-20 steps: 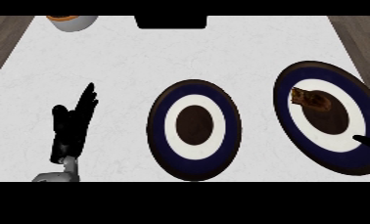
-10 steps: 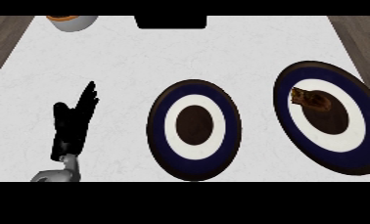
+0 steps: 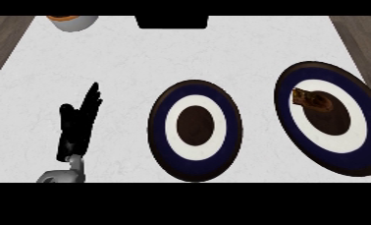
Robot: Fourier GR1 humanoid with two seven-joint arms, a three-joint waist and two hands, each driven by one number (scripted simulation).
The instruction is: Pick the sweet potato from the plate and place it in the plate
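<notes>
The sweet potato is lying on the right plate, on the upper-left part of its white ring, touching the dark centre disc. The other plate is sitting mid-counter w/ nothing on it — prob. the target.

Handling, as a guess: the potato is looking stiff and solid, moderately weighty for its size, skin rough rather than slick, not fragile. It is looking lumpy and tapered, so best hold is prob. across the thicker middle, fingers and thumb on opposite long sides — not at an end.

The left hand is resting at lower left, fingers straight and pointing up, grasping nothing. The right hand isn't showing.

No brands, labels or readable writing anywhere. A bowl is sitting at top left.
</notes>
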